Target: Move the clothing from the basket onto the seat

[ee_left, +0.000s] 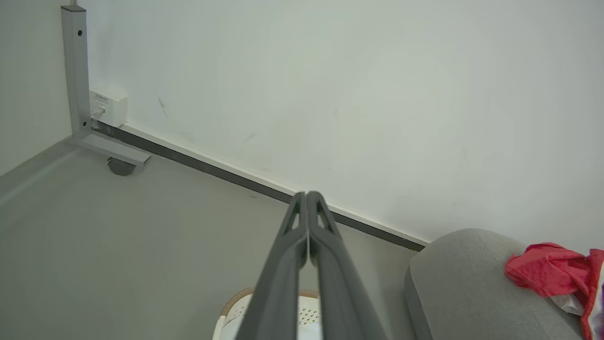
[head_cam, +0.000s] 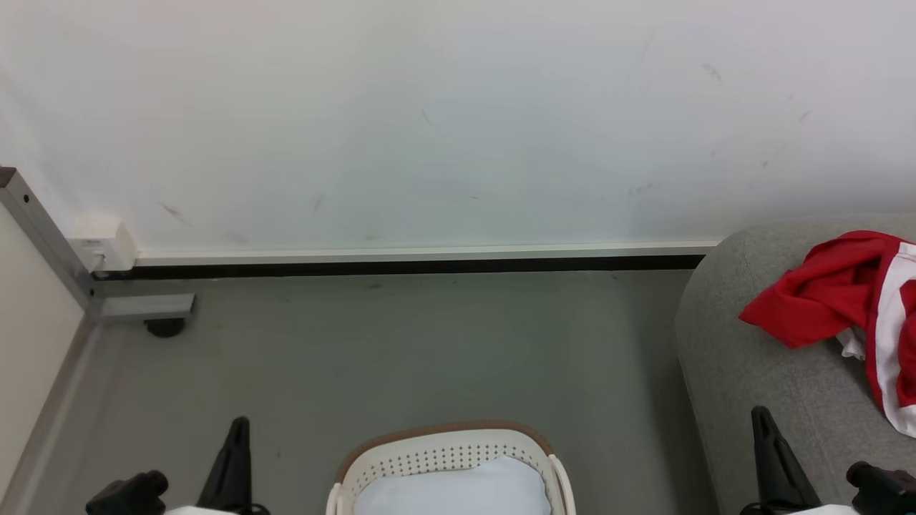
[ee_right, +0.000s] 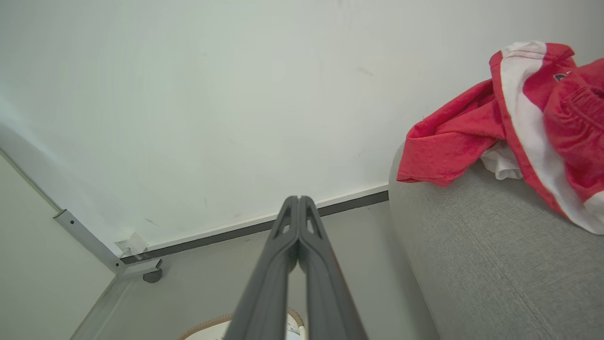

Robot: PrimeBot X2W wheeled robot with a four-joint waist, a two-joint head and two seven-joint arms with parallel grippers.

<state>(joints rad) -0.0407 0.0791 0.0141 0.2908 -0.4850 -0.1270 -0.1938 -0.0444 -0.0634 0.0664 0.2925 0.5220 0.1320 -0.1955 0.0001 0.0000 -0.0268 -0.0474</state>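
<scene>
Red clothing (head_cam: 851,300) with white panels lies crumpled on the grey seat (head_cam: 758,372) at the right; the clothing (ee_right: 509,132) also shows on the seat (ee_right: 495,264) in the right wrist view, and the clothing (ee_left: 552,271) lies on the seat (ee_left: 462,288) in the left wrist view. The white basket (head_cam: 444,458) with a tan rim sits at the bottom centre, holding a pale bluish-white pad (head_cam: 458,490). My left gripper (head_cam: 240,429) is left of the basket, my right gripper (head_cam: 760,418) over the seat's front. Both are shut on nothing, left gripper (ee_left: 307,194) and right gripper (ee_right: 298,198).
A white wall with a dark skirting strip (head_cam: 401,266) runs behind the grey floor (head_cam: 429,343). At the left, a grey metal frame leg (head_cam: 43,236) on a castor (head_cam: 164,327) stands beside a white wall socket (head_cam: 104,247).
</scene>
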